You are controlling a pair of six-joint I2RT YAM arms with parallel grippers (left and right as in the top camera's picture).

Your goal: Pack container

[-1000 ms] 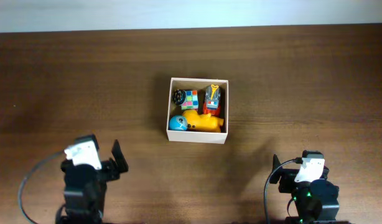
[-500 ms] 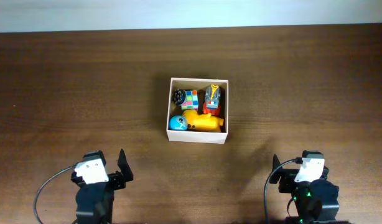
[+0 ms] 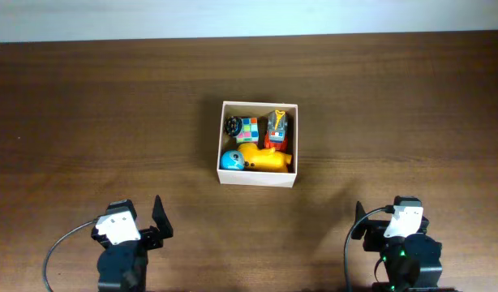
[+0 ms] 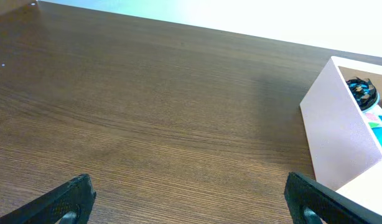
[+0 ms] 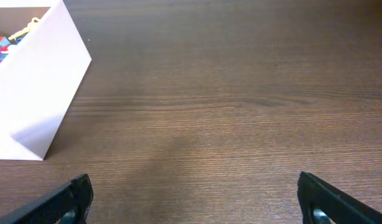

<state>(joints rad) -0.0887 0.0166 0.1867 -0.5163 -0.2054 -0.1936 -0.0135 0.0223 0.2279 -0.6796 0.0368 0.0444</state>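
Container sits mid-table, well apart from both arms. The square white box is open on top. Inside and packed close together are a yellow duck, a blue ball-like toy, a multicoloured cube, a dark round item and a red-and-grey toy. No loose toys show on the wooden table.

Left gripper: jaws spread wide, nothing between them, low at the near table edge. The box's white wall is at the right of its view.

Right gripper: also spread and empty, box corner at its upper left.

Judgement: with everything visible already in the box and both arms parked clear and released, packing looks complete. The wide jaws suit a rest pose rather than an approach.
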